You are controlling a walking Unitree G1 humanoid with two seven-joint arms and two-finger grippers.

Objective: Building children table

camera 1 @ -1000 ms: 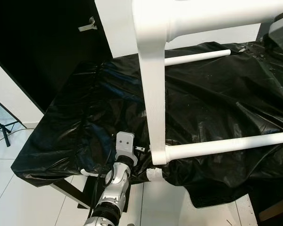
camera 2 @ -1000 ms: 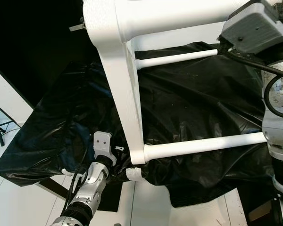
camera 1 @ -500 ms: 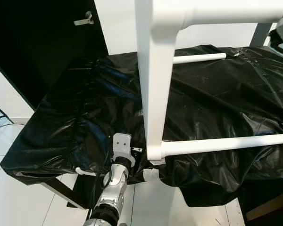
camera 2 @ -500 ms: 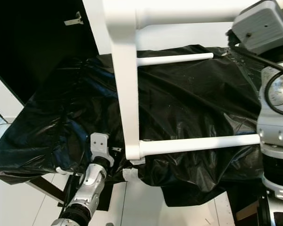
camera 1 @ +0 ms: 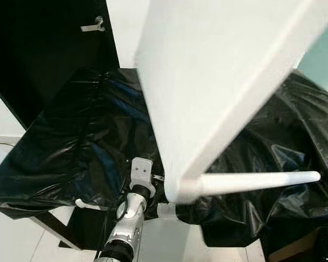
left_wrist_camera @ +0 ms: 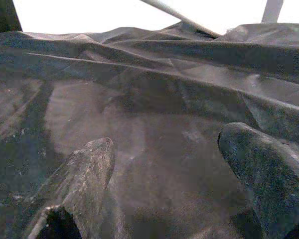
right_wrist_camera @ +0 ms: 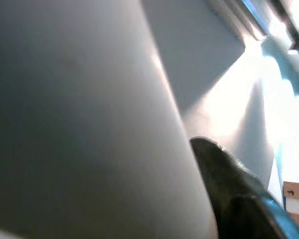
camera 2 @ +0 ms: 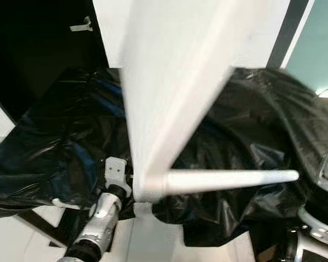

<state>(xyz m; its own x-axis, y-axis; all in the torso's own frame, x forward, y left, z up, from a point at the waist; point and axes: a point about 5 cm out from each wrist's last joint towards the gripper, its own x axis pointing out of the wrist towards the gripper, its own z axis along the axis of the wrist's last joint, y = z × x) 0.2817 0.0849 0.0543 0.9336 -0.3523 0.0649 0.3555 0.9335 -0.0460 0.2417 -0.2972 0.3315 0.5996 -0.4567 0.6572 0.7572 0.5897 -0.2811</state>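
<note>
While white table frame (camera 1: pixel 208 98) hangs tilted over black sheet (camera 1: pixel 71 142), steady it.
Right gripper (right_wrist_camera: pixel 224 199) presses a finger on frame, grasp unclear; left gripper (left_wrist_camera: pixel 164 164) open, empty; lower slowly.

Head cams look down, sharing black sheet (camera 1: pixel 71 136); wrist cams close-up.

The white children's table (camera 1: pixel 208 82) is tilted, one round rail (camera 1: pixel 257 180) jutting sideways.
</note>
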